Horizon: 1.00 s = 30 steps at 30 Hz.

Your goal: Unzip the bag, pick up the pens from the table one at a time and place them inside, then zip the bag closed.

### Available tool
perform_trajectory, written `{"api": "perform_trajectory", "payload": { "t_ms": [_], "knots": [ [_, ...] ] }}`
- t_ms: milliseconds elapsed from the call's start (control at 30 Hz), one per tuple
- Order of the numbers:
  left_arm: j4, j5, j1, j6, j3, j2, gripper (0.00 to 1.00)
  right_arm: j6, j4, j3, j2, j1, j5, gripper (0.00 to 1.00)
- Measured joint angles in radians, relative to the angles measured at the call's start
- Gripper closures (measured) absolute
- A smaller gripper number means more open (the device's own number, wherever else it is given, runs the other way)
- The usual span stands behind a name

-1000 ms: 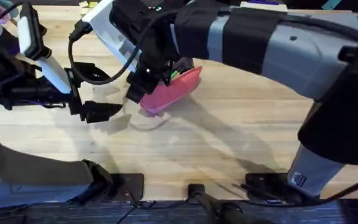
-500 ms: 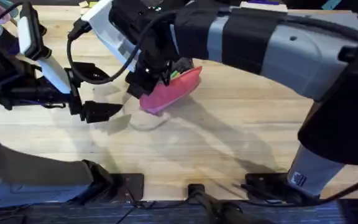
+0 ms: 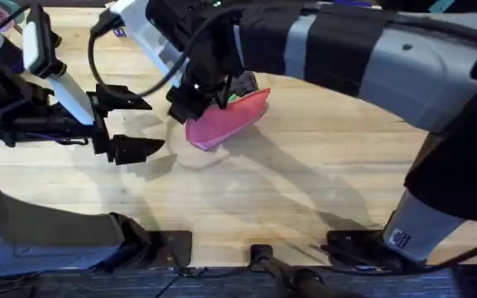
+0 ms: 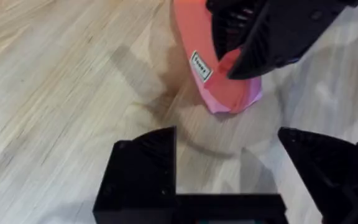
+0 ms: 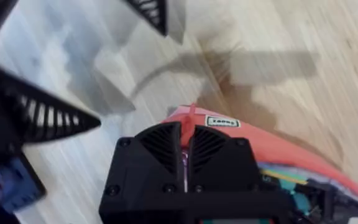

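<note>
Right tool [image 3: 190,98] pinched on near-left end of bag [image 3: 226,120], green pen [image 3: 233,98] inside. Left tool [image 3: 131,122] wide, just left, above desk [image 3: 305,182].

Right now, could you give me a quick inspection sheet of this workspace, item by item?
Surface: light wooden table.
Job's things: pink bag, one end raised, green pen showing in its open top.
Clutter: pink object at the far left corner.
Grippers: right gripper, fingers shut on the bag's end; left gripper, fingers open, beside the bag, not touching.
Cables: black cable looping above the left gripper.
Surroundings: small objects at the table's far edge, too unclear to name.
</note>
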<state>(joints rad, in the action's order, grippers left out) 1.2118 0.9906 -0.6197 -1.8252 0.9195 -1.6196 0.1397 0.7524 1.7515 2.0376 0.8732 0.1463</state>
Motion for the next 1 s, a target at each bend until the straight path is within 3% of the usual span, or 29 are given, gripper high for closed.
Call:
{"api": "perform_trajectory", "payload": {
  "t_ms": [67, 233, 567, 733, 1000],
  "knots": [
    [0.007, 0.035, 0.0, 0.0, 0.0, 0.0, 0.007, -0.136, -0.031, 0.0, 0.0, -0.014, 0.0, 0.968],
    [0.008, 0.074, 0.0, 0.008, 0.0, 0.0, 0.006, -0.3, -0.063, 0.0, 0.0, -0.031, -0.001, 0.968],
    [0.008, 0.091, 0.007, 0.096, 0.0, 0.0, 0.007, -0.401, -0.107, 0.0, 0.0, -0.034, -0.012, 0.968],
    [-0.002, 0.091, 0.07, 0.12, 0.0, 0.0, 0.007, -0.406, -0.121, 0.0, 0.0, -0.034, -0.019, 0.968],
    [-0.12, 0.136, 0.169, 0.214, 0.0, -0.072, 0.007, -0.406, -0.121, 0.0, 0.0, -0.034, -0.019, 0.968]
  ]
}}
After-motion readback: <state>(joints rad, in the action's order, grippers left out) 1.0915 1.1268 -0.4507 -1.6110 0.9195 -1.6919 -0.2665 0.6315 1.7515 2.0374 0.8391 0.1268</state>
